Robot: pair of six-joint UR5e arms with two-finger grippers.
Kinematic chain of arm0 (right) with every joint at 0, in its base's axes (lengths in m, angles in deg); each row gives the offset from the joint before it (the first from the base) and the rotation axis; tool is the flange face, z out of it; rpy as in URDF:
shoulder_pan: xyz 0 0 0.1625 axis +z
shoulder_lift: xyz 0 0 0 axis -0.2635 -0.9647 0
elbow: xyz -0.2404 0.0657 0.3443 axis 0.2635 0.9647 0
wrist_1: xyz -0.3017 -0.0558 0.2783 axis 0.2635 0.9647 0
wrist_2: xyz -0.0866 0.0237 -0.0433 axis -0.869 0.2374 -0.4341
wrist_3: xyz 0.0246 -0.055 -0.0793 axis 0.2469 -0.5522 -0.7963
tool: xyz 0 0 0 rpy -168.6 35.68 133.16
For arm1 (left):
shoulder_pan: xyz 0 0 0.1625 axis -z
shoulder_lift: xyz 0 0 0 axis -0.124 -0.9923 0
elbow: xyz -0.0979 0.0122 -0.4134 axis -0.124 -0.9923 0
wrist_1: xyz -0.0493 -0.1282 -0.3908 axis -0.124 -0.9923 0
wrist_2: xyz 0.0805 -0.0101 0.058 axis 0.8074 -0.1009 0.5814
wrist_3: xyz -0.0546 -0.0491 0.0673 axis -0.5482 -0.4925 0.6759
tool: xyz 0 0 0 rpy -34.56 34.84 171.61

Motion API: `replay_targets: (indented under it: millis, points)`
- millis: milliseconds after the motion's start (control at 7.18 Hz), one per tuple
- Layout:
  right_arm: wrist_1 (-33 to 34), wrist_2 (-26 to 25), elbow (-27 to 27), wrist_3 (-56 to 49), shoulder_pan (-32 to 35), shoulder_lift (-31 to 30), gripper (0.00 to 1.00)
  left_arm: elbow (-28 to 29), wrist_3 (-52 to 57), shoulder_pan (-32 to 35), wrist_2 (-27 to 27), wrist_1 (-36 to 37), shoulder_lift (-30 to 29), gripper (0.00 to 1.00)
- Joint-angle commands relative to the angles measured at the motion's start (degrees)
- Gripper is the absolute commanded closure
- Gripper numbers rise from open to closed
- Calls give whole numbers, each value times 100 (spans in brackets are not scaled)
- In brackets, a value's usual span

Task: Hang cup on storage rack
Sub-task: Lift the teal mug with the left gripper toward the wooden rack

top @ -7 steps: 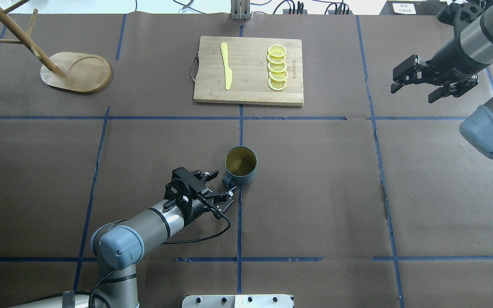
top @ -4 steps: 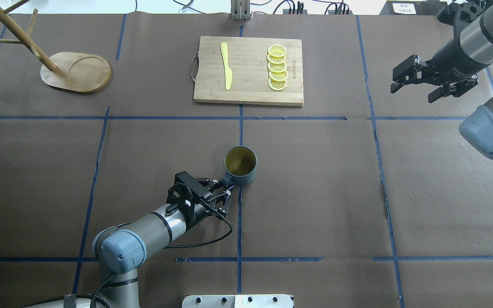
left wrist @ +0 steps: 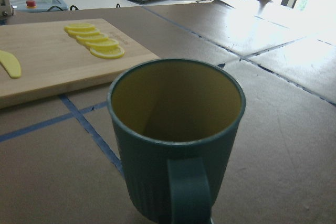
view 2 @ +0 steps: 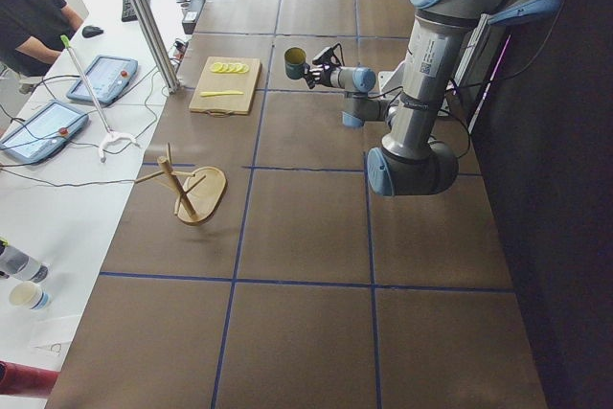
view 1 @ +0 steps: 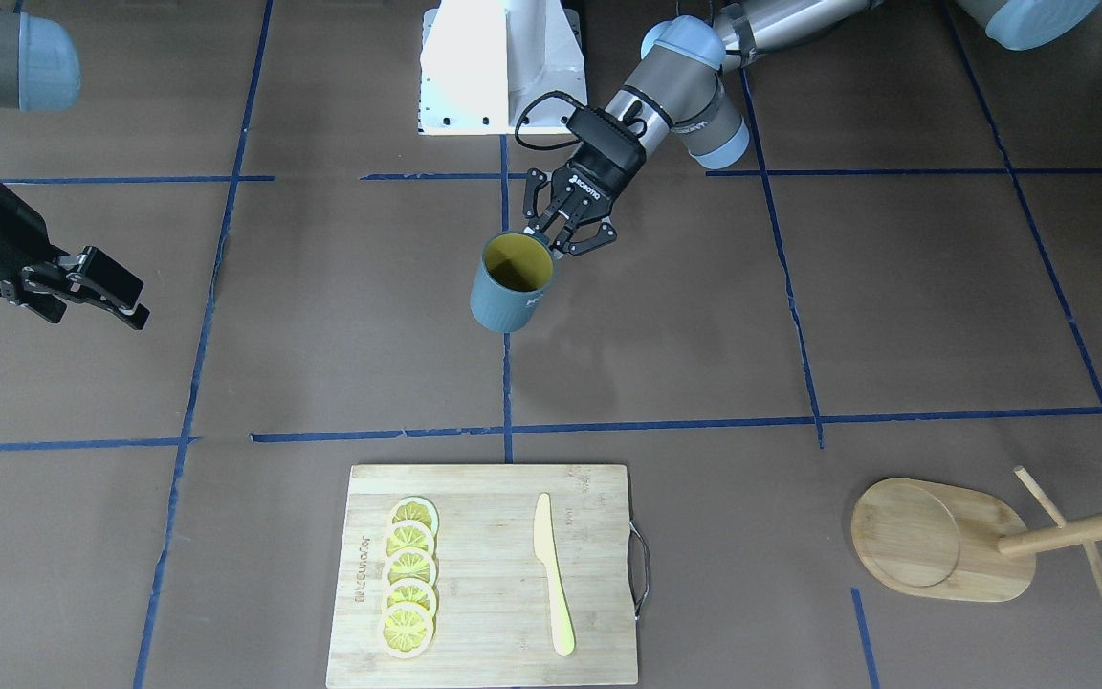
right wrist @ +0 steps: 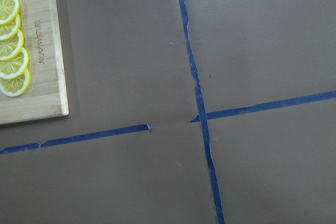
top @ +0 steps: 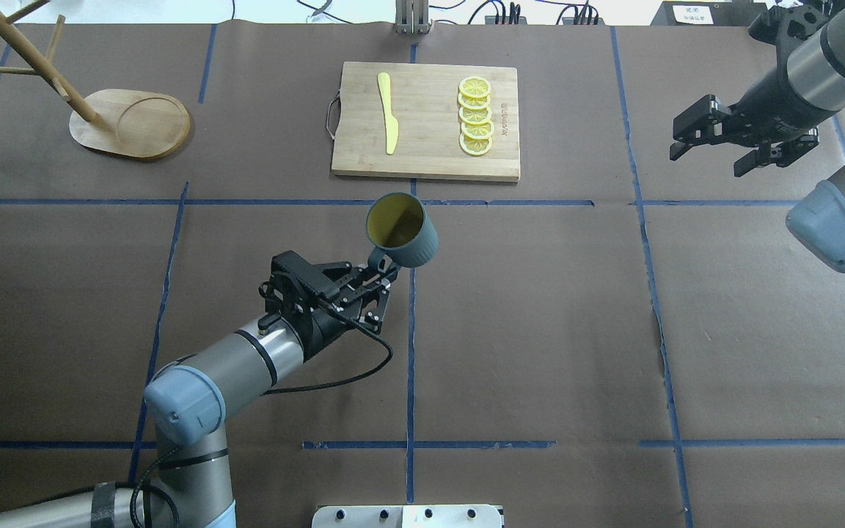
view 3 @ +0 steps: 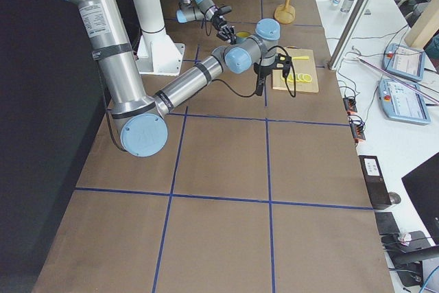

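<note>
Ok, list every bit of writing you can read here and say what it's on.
"ROBOTIQ": on the body of the left gripper, front-facing view.
Burnt-in brand on the cutting board, beside the lemon slices: too blurred to read.
White lettering on the cup: only a fragment shows, unreadable.
Sticker on the right arm: too small to read.
</note>
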Motion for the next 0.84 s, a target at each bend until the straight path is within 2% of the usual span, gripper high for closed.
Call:
replay_targets:
  millis: [0, 139, 418, 696]
  points:
    - [-7, -2, 0, 5, 0, -10, 1, -86, -1295, 595, 12, 21, 178, 100]
    - [-7, -2, 0, 13, 0, -19, 1, -77, -2506, 911, -163, 21, 258, 100]
    - [-7, -2, -27, 40, 8, -19, 1, -7, -4083, 1911, -1660, 30, 590, 100]
    - [-7, -2, -71, 92, 0, -54, 1, 246, -6050, 2975, -2945, 21, 610, 100]
